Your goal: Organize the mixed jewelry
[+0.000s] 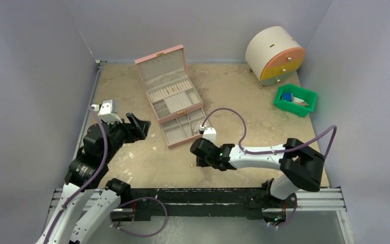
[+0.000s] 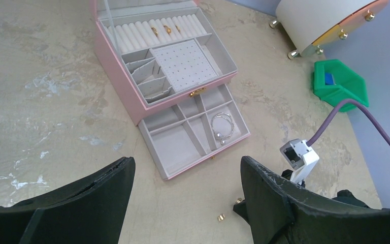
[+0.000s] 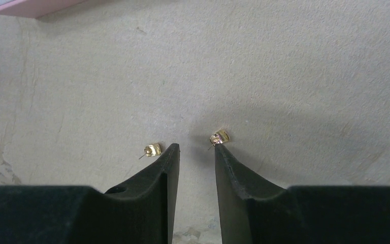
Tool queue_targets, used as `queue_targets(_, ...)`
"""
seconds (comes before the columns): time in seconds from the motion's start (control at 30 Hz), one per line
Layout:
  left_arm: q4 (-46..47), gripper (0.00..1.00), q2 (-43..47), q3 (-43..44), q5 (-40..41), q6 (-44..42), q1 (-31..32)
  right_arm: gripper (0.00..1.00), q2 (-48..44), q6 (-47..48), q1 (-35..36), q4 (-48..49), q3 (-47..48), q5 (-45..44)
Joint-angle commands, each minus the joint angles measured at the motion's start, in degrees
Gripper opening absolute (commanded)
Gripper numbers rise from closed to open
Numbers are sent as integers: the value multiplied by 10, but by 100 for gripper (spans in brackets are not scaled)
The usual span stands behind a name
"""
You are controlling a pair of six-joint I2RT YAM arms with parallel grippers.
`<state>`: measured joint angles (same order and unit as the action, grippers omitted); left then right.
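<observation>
Beige tabletop [image 3: 284, 61] toward its near edge carries the right gripper [image 3: 196, 148], narrowly parted and empty, one gold stud [image 3: 152, 150] just beside one fingertip, a second gold stud [image 3: 220, 137] at the other, the left gripper [image 2: 188, 162] spread wide, the silvery bracelet [image 2: 222, 127] in the pink box's [image 2: 117, 66] open drawer [image 2: 175, 142].

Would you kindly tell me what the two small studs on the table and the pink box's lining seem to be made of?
First stud and second stud: polished gold-toned metal, judging by bright glints and a thin pin; plated or solid is unclear. Pink box's lining: matte pale grey, probably velvety fabric, showing no shine.
</observation>
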<state>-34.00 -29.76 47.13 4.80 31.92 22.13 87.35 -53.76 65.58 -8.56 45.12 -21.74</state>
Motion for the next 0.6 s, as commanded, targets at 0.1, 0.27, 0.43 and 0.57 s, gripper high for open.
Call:
queue_targets(0.1, 23, 75, -1, 2, -8, -1, -5, 34, 25, -38, 4, -43, 44, -45)
queue_targets(0.27, 23, 75, 0, 2, -9, -2, -5, 32, 36, -37, 4, -49, 51, -46)
queue_targets(0.43, 23, 75, 1, 2, -9, -2, -5, 23, 48, -33, 5, -51, 59, -39)
queue_targets(0.57, 23, 75, 1, 2, -9, -2, -5, 17, 49, -34, 6, -51, 56, -39)
